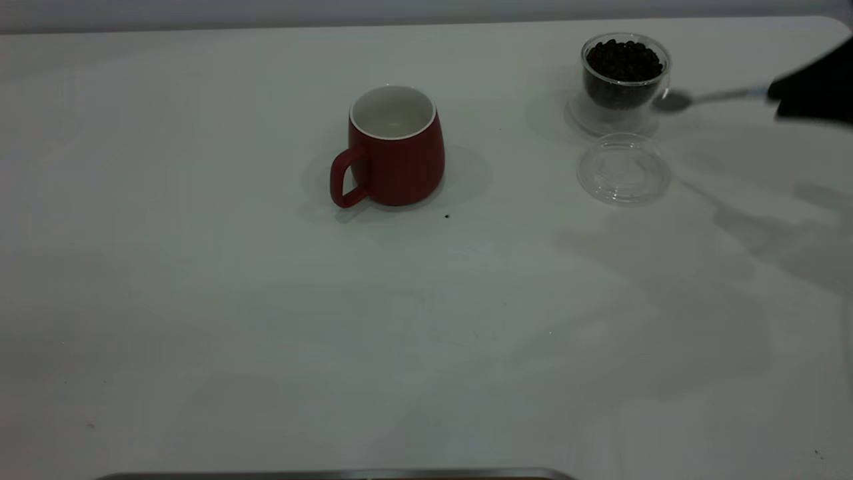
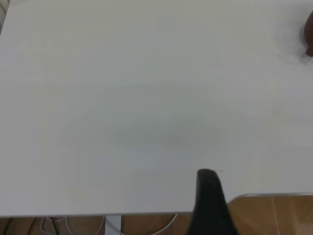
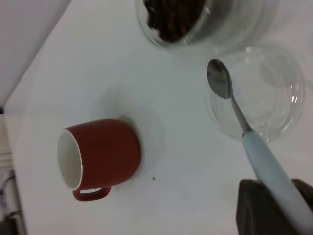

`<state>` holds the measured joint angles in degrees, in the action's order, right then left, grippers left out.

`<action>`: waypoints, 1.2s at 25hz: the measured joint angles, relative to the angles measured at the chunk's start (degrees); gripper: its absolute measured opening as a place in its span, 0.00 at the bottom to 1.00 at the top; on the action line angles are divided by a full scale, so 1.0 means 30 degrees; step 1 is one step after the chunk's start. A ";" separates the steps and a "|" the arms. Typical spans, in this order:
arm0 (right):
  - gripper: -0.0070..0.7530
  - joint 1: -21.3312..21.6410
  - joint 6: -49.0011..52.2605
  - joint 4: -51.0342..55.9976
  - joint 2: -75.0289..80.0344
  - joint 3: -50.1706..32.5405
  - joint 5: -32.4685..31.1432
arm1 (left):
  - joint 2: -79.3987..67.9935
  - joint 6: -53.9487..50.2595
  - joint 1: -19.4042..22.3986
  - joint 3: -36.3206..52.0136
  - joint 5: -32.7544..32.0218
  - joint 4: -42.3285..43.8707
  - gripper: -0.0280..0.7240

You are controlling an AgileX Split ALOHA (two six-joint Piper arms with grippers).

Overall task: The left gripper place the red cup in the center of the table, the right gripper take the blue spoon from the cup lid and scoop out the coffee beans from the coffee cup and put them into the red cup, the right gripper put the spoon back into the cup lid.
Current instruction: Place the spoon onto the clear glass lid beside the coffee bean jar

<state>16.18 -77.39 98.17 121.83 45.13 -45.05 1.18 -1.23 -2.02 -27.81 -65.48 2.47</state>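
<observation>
At the right edge of the exterior view the right hand is clamped on the spoon, its empty bowl level with the side of the glass cup at upper right. It could knock the glass wall or spill beans if it dips in too low or tilted. The red cup stands mid-desk; only the right wrist view shows the spoon over the lid, while the left hand seems parked at the desk's edge, its opening impossible to judge.
</observation>
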 joint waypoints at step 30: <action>0.16 -0.1235 -0.1210 0.1328 0.5078 0.2864 -0.0758 | 0.0000 0.0056 0.0000 0.0000 0.0000 0.0000 0.82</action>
<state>12.48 -81.02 102.16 137.07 53.73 -47.32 1.18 -1.06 -2.02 -27.81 -65.48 2.47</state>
